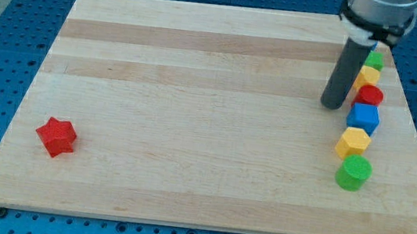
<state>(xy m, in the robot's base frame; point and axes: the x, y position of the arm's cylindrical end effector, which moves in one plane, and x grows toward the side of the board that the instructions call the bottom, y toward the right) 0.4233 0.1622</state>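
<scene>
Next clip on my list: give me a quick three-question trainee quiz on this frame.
1. True or false: the red star block lies apart from the other blocks, near the wooden board's left side in the view.
2. How many blocks form the column along the view's right edge?
3. Which block is my tip nearest to? A) green cylinder B) red cylinder C) yellow hexagon block

Key: 1 true. 2 seven: a partly hidden blue block, a green block, a yellow block, the red cylinder, a blue cube, the yellow hexagon block, the green cylinder. 3 B.
</scene>
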